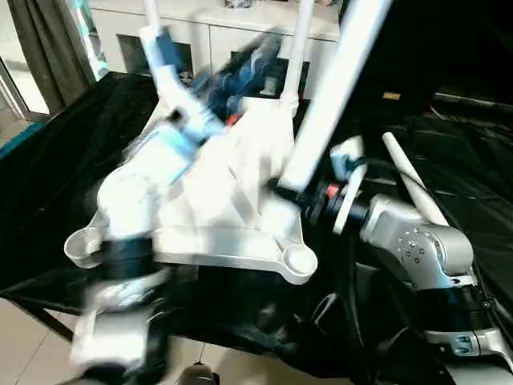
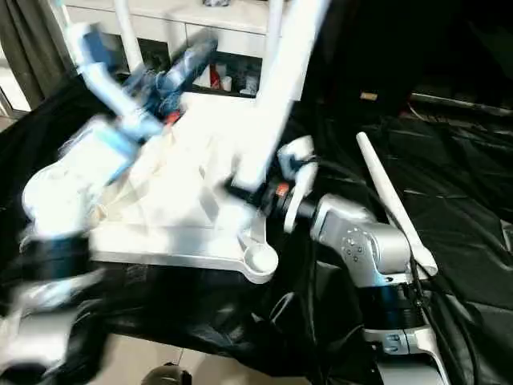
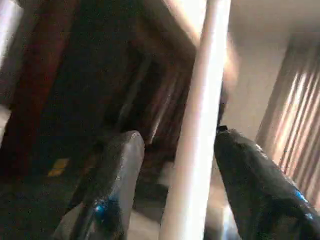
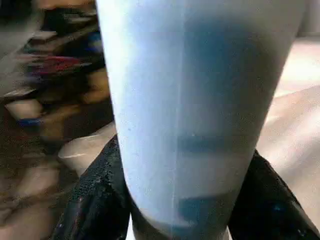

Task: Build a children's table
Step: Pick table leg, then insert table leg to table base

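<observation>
- While the white table top [image 1: 232, 200] lies upside down on a black cloth [image 1: 72, 176], you can see its ribbed underside facing up.
- Round corner sockets sit at its corners. One near socket [image 1: 298, 258] is open and has no leg in it. Another one [image 1: 82, 243] sits at the near left corner.
- At the far side of the top, two white legs stand up in their sockets. One [image 1: 295, 56] is easy to see and the other [image 1: 151, 16] is partly behind the left arm.
- The right gripper [image 4: 182, 200] has its two black fingers [image 4: 95, 200] pressed on both sides of a thick white leg [image 1: 333, 96]. It is holding this leg tight.
- That leg leans up and away from the top, and its low end is just above the near right part of the top.
- The left gripper [image 3: 175, 180] has its fingers [image 3: 117, 185] spread apart. A thin white leg [image 3: 200, 115] runs up between them. There is a gap on one side, so it is not squeezing the leg.
- The left arm [image 1: 128, 200] is blurry and reaches over the left part of the top.
- One more white leg [image 1: 413, 180] lies loose on the black cloth, beside the right arm [image 1: 417, 249].
- A white cabinet [image 1: 216, 32] stands behind the cloth.
</observation>
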`<state>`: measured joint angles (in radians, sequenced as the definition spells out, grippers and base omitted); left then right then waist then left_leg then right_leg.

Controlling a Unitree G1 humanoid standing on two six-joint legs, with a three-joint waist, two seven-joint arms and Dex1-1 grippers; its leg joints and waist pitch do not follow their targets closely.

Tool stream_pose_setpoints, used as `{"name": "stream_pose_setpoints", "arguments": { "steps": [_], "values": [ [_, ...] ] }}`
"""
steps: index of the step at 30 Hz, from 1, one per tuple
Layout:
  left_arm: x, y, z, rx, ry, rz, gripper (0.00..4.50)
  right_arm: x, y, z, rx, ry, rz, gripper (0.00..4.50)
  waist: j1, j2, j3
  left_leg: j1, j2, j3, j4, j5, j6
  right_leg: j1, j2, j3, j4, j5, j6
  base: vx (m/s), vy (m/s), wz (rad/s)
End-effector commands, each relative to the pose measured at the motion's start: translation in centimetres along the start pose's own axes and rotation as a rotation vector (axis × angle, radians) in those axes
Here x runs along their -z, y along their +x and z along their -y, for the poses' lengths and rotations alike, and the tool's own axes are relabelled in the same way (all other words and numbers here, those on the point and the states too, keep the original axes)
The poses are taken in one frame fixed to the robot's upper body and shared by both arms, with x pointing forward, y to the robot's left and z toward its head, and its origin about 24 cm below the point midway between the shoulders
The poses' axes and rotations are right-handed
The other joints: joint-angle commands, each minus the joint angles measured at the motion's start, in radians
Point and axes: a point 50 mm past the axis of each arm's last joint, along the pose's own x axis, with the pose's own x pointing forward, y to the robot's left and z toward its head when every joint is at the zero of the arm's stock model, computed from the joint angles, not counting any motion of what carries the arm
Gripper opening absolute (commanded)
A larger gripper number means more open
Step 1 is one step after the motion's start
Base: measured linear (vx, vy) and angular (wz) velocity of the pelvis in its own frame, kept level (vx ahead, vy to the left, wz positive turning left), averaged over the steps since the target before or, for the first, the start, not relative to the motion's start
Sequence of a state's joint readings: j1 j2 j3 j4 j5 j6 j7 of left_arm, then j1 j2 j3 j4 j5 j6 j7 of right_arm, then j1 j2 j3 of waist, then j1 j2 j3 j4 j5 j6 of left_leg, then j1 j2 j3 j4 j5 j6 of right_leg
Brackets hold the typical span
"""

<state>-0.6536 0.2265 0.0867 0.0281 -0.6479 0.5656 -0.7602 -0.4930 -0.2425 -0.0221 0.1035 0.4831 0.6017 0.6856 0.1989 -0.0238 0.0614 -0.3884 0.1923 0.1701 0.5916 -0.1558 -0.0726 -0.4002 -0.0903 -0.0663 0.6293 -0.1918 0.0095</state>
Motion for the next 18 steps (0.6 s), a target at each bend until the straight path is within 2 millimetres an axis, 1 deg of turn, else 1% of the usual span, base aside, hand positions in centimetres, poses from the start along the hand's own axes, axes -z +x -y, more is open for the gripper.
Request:
{"name": "stream_pose_setpoints", "arguments": {
  "steps": [1,2,3,4,5,6,7,8,9,10,11,12,13,14,15,16,17,18],
  "values": [
    [3.0,-0.5,1.2,0.153,0.172,-0.256,2.67,0.3,-1.2,1.3,0.149,-0.087,-0.013,1.93,-0.008,0.014,-0.077,0.029,0.033,-0.012,-0.083,-0.259,-0.081,0.037,-0.051,0.043,-0.083,-0.237,-0.079,0.0,0.0,0.0],
    [3.8,-1.1,1.3,0.186,0.2,-0.313,2.67,0.4,-1.4,1.5,0.178,-0.109,-0.022,1.93,-0.005,0.017,-0.077,0.03,0.033,-0.015,-0.083,-0.259,-0.084,0.036,-0.052,0.043,-0.081,-0.236,-0.077,0.0,0.0,0.0],
    [3.8,-1.1,1.3,0.186,0.2,-0.313,2.67,0.4,-1.4,1.5,0.178,-0.109,-0.022,1.93,-0.01,0.017,-0.078,0.029,0.033,-0.013,-0.084,-0.254,-0.089,0.037,-0.051,0.043,-0.077,-0.214,-0.086,0.0,0.0,0.0],
    [4.5,-1.7,1.4,0.221,0.23,-0.384,2.67,0.4,-1.7,1.5,0.198,-0.12,-0.025,1.93,-0.01,0.017,-0.079,0.029,0.033,-0.013,-0.083,-0.249,-0.09,0.039,-0.051,0.043,-0.076,-0.183,-0.103,0.0,0.0,0.0],
    [5.2,-2.2,1.5,0.247,0.24,-0.44,2.67,0.5,-2.0,1.5,0.207,-0.121,-0.024,1.93,-0.011,0.019,-0.079,0.029,0.033,-0.011,-0.082,-0.254,-0.09,0.039,-0.051,0.043,-0.073,-0.174,-0.11,0.0,0.0,0.0],
    [6.0,-2.8,1.5,0.287,0.268,-0.514,2.67,0.7,-2.2,1.4,0.216,-0.128,-0.025,1.93,-0.014,0.017,-0.077,0.027,0.03,-0.01,-0.083,-0.264,-0.086,0.04,-0.051,0.043,-0.071,-0.171,-0.122,0.0,0.0,0.0],
    [6.3,-3.0,1.5,0.303,0.275,-0.537,2.67,0.8,-2.3,1.4,0.218,-0.13,-0.028,1.93,-0.014,0.015,-0.077,0.027,0.03,-0.01,-0.082,-0.264,-0.077,0.041,-0.053,0.043,-0.074,-0.182,-0.121,0.0,0.0,0.0],
    [6.8,-3.4,1.6,0.332,0.282,-0.572,2.67,0.9,-2.3,1.4,0.222,-0.136,-0.032,1.93,-0.015,0.015,-0.077,0.027,0.03,-0.009,-0.082,-0.262,-0.074,0.04,-0.053,0.044,-0.073,-0.182,-0.123,0.0,0.0,0.0],
    [7.2,-3.8,1.5,0.364,0.298,-0.61,2.67,1.2,-2.4,1.3,0.225,-0.145,-0.039,1.93,-0.018,0.016,-0.074,0.026,0.03,-0.008,-0.083,-0.267,-0.073,0.041,-0.054,0.045,-0.075,-0.197,-0.125,0.0,0.0,0.0],
    [7.8,-4.2,1.5,0.396,0.296,-0.654,2.67,1.5,-2.4,1.1,0.224,-0.149,-0.046,1.93,-0.019,0.017,-0.075,0.027,0.029,-0.008,-0.083,-0.27,-0.072,0.04,-0.055,0.045,-0.079,-0.218,-0.122,0.0,0.0,0.0],
    [8.1,-4.4,1.4,0.415,0.296,-0.681,2.67,1.7,-2.4,1.0,0.225,-0.153,-0.048,1.93,-0.021,0.016,-0.074,0.027,0.029,-0.008,-0.084,-0.27,-0.072,0.039,-0.055,0.046,-0.08,-0.226,-0.119,0.0,0.0,0.0],
    [8.5,-4.6,1.3,0.438,0.308,-0.71,2.67,1.8,-2.5,0.9,0.221,-0.153,-0.052,1.93,-0.023,0.02,-0.074,0.026,0.029,-0.01,-0.085,-0.275,-0.075,0.04,-0.056,0.045,-0.078,-0.23,-0.119,0.0,0.0,0.0],
    [8.7,-4.7,1.2,0.448,0.316,-0.726,2.67,1.9,-2.5,0.8,0.219,-0.153,-0.053,1.93,-0.029,0.018,-0.075,0.028,0.03,-0.009,-0.085,-0.285,-0.075,0.038,-0.055,0.045,-0.079,-0.225,-0.126,0.0,0.0,0.0],
    [8.7,-4.7,1.1,0.451,0.32,-0.732,2.5,1.9,-2.5,0.8,0.218,-0.152,-0.053,1.93,-0.031,0.02,-0.075,0.027,0.031,-0.01,-0.086,-0.292,-0.077,0.039,-0.056,0.044,-0.077,-0.226,-0.132,0.0,0.0,0.0],
    [9.0,-4.9,0.8,0.468,0.338,-0.768,2.39,2.0,-2.6,0.7,0.215,-0.151,-0.058,1.93,-0.033,0.018,-0.075,0.027,0.03,-0.01,-0.085,-0.297,-0.075,0.039,-0.056,0.044,-0.078,-0.229,-0.139,0.0,0.0,0.0],
    [9.4,-5.2,0.4,0.489,0.352,-0.816,2.32,2.3,-2.6,0.7,0.215,-0.152,-0.066,1.93,-0.035,0.021,-0.073,0.029,0.03,-0.01,-0.086,-0.314,-0.074,0.037,-0.056,0.045,-0.082,-0.246,-0.14,0.0,0.0,0.0],
    [9.5,-5.3,0.2,0.492,0.355,-0.829,2.29,2.3,-2.6,0.7,0.215,-0.151,-0.068,1.93,-0.035,0.02,-0.072,0.03,0.029,-0.01,-0.086,-0.322,-0.074,0.036,-0.056,0.045,-0.083,-0.26,-0.136,0.0,0.0,0.0],
    [9.6,-5.4,0.0,0.493,0.361,-0.845,2.19,2.4,-2.6,0.6,0.215,-0.15,-0.072,1.93,-0.036,0.022,-0.073,0.032,0.031,-0.011,-0.087,-0.326,-0.077,0.036,-0.057,0.046,-0.081,-0.26,-0.138,0.0,0.0,0.0]
  ]
}}
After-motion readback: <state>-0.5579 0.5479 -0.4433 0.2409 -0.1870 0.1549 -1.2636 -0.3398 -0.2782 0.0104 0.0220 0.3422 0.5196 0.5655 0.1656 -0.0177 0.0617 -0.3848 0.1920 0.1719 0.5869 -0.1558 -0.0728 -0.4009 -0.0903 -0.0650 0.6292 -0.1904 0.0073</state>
